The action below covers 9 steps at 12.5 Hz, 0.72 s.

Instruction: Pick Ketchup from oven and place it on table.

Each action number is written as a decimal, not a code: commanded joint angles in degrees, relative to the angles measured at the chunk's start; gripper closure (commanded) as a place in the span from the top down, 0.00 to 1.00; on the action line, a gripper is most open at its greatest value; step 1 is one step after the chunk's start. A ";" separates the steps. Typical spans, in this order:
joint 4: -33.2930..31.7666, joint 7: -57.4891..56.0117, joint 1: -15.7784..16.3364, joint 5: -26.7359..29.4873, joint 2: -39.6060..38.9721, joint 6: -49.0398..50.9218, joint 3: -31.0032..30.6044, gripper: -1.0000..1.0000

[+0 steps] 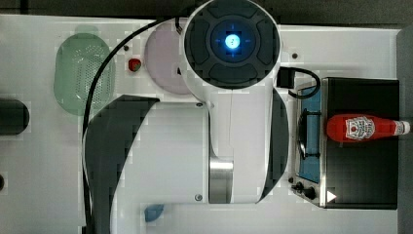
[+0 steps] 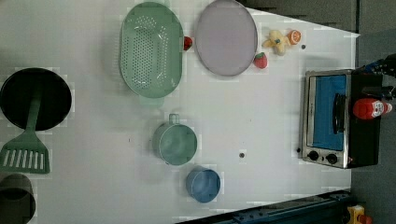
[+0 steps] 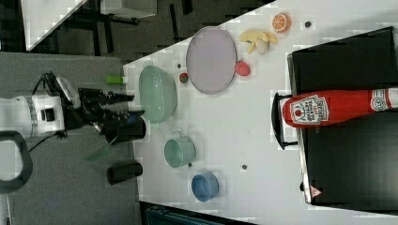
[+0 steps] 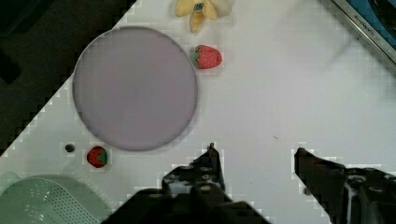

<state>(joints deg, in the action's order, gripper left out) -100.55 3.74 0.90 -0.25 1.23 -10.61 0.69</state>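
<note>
A slim red plastic ketchup (image 1: 364, 127) bottle lies on its side on the flat black roof of the oven (image 1: 363, 161), its white cap pointing toward the top view's right edge and its white shield-shaped label facing up. The oven is a boxy black toaster oven with a silver front frame, a blue-tinted glass door, a dark bar handle and two round knobs; it stands at the top view's right end of the table (image 1: 44, 165), a broad, smooth white tabletop marked with a few small dark dots.

The gripper (image 4: 254, 154) hangs above bare tabletop with its two dark, angular fingers (image 4: 205, 170) spread well apart and nothing between them (the white surface shows plainly in the gap). In the right view the gripper (image 3: 123, 105) sits at the picture's left, well apart from the oven and bottle.

Near the gripper in the wrist view lie a round, matte lilac plate (image 4: 134, 87), two small red strawberries (image 4: 208, 57) and a pale yellow peeled banana (image 4: 201, 10). The left view also shows an oval mint-green perforated colander (image 2: 150, 49), a green mug (image 2: 173, 141), a small blue bowl (image 2: 203, 185), an orange slice (image 2: 294, 37), a slotted green spatula (image 2: 27, 151) and a black round pan (image 2: 33, 98).
</note>
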 commanded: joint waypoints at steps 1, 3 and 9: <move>-10.82 1.71 -1.14 -0.20 18.91 8.90 2.84 0.80; -10.88 1.71 -1.21 -0.20 18.91 8.88 2.88 1.00; -10.86 1.71 -4.62 -0.32 16.10 4.97 8.34 1.00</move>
<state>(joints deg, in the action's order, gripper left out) -109.39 4.34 -2.39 -1.44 21.95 -5.15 8.21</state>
